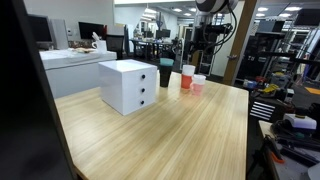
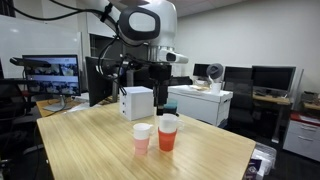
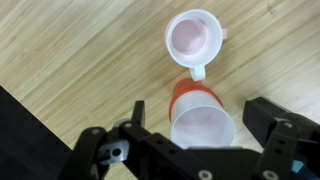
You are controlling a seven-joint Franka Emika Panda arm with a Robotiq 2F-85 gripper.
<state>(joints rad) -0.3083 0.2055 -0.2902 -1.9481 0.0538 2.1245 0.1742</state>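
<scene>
An orange cup with a pale inside stands upright on the wooden table, straight below my gripper. The gripper is open, with its two black fingers wide apart on either side of the cup and touching nothing. A pink cup with a small handle stands just beyond the orange cup, nearly touching it. In both exterior views the orange cup and the pink cup stand side by side. The gripper hangs well above the table.
A white drawer unit stands on the table, also seen in an exterior view. A dark cup stands between it and the orange cup. The table edge runs at the wrist view's lower left. Desks and monitors surround the table.
</scene>
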